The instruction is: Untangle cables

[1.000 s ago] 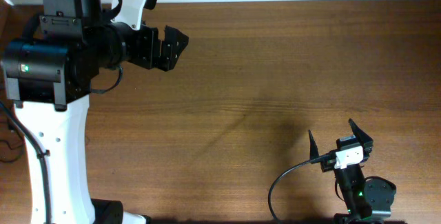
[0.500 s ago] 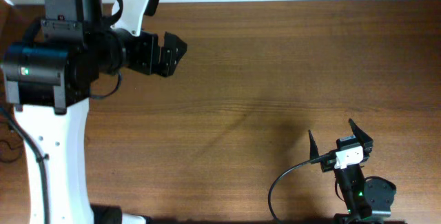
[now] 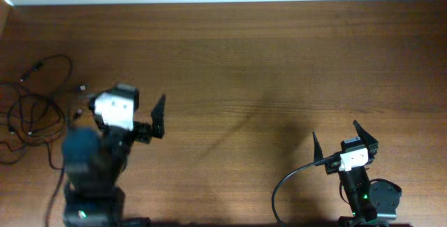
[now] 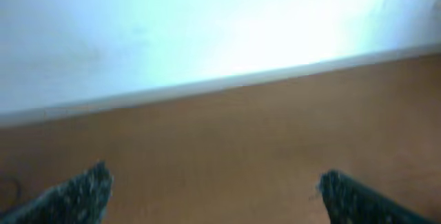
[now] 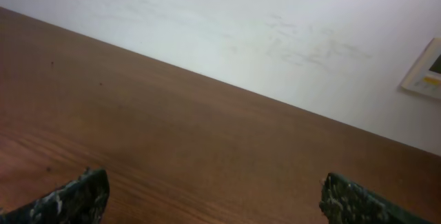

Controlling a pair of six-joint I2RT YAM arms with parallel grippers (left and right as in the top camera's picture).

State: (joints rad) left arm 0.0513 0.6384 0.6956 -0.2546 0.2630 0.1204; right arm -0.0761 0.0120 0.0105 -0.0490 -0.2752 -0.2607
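Observation:
The cables lie as loose black loops at the far left of the wooden table, with small plug ends near the top of the bunch. My left gripper is open and empty, just right of the cables; it is blurred. In the left wrist view the left gripper shows two fingertips wide apart over bare wood. My right gripper is open and empty at the front right, far from the cables. In the right wrist view the right gripper holds nothing.
A thicker black arm cable curves beside the right arm at the front edge. A white wall runs along the table's far edge. The left arm base stands at the front left.
My left arm has swung from high over the back left down to the front left, and it is still blurred. This uncovers the cables. The right arm has not moved.

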